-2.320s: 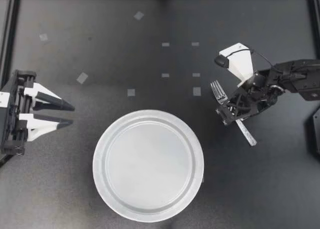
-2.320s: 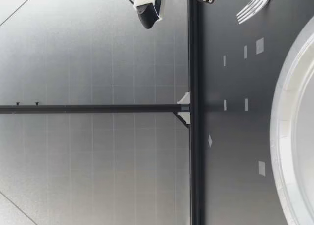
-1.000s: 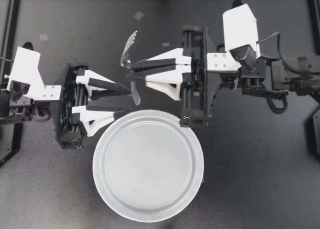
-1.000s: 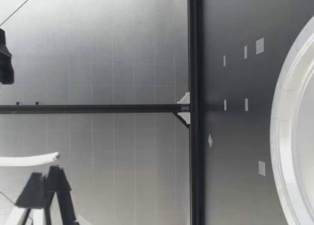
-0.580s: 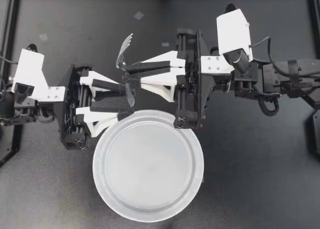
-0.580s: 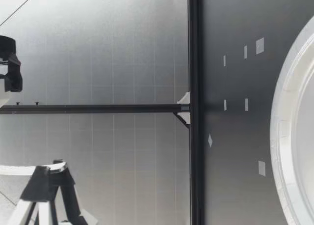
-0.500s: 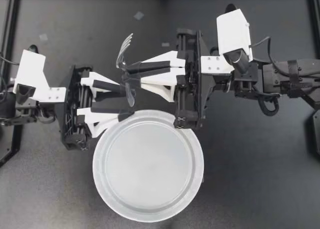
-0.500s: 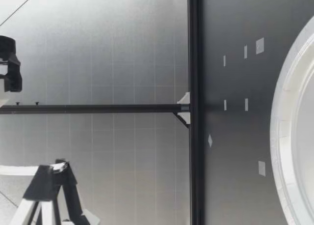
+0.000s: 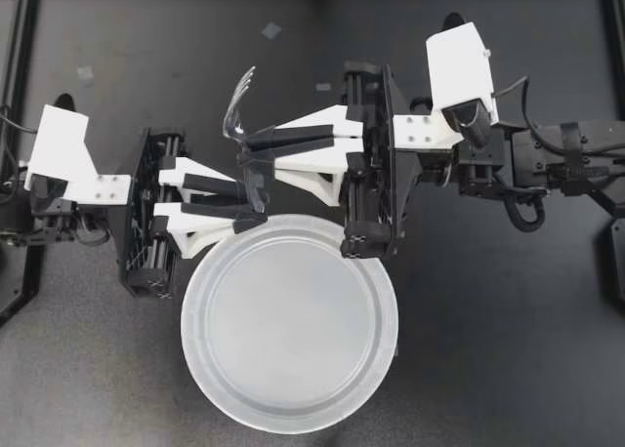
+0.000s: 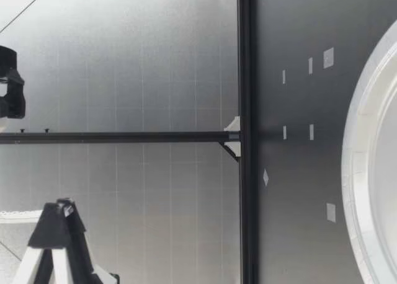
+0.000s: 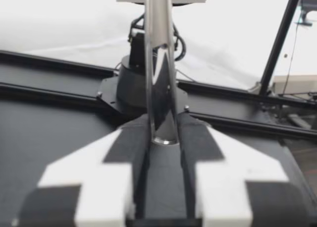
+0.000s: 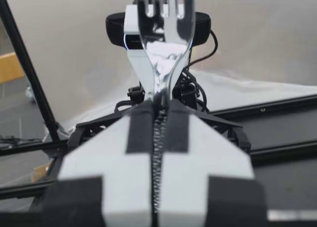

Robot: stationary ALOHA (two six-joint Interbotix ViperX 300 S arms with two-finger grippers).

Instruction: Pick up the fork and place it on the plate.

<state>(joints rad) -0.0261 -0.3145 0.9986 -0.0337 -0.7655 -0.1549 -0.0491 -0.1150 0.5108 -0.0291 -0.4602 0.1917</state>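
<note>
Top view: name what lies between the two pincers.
The fork. My right pincer is shut on its neck and my left pincer on its handle end, so only the fork's handle bridges them. Both wrist views confirm each grip.

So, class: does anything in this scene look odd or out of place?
Yes: the fork hangs in the air near the plate, clamped by both my right gripper and my left gripper at once.

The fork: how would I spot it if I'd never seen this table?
Start at the big white plate on the dark table; just past its rim my left claw and my right claw meet. The fork is the slim piece held between them; its shine and tines set it apart from the black-and-white claws.
</note>
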